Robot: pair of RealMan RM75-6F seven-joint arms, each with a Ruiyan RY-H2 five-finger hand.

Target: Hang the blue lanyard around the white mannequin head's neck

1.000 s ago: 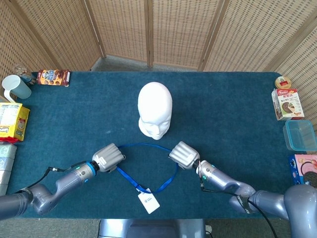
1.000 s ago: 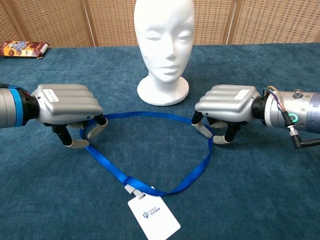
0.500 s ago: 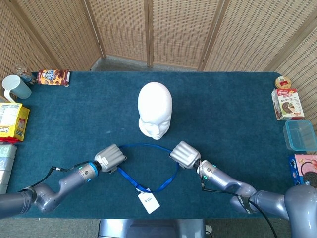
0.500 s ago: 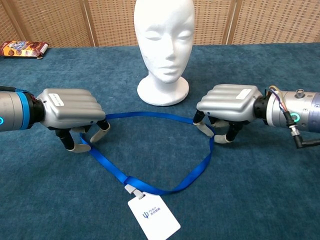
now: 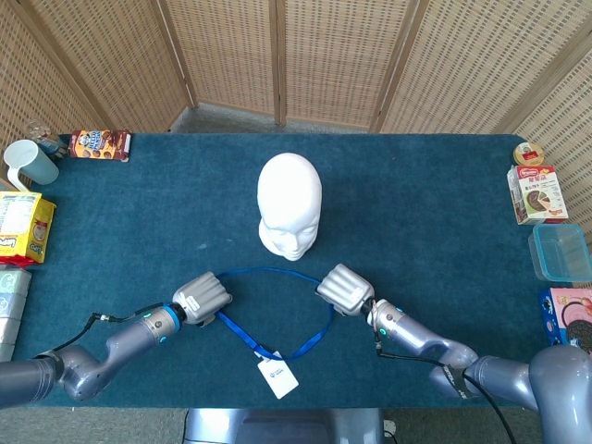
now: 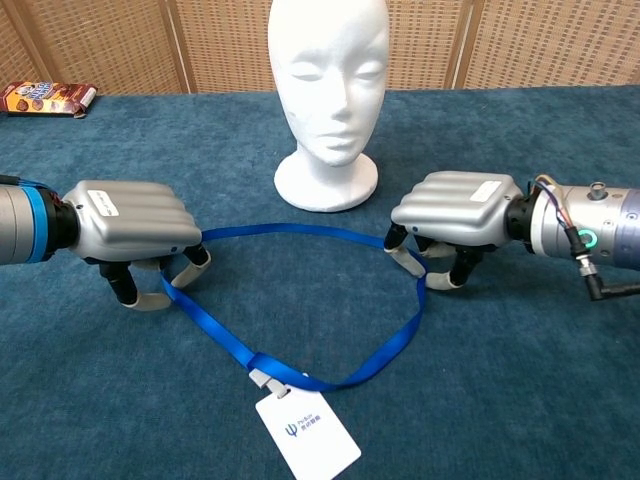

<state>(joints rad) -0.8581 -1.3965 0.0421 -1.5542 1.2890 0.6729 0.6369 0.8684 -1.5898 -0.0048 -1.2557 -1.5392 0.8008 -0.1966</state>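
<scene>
Lanyard at the hands, not yet hung

The blue lanyard (image 6: 300, 300) has the right hand (image 6: 455, 210) at one side, grip unclear, the left hand's fingers around the other side but not yet closed, flat on the tabletop (image 6: 560, 380) before the white mannequin head (image 6: 328, 70); lifting remains.

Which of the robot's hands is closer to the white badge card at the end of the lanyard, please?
Left, by a little. The left hand sits up and to the left of the badge card; the right hand lies farther off, up and to its right.

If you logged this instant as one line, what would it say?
stage: grasping | left hand: at blue lanyard, not yet closed | right hand: at lanyard, grip unclear | lanyard: flat on table | white mannequin head: neck bare
</scene>
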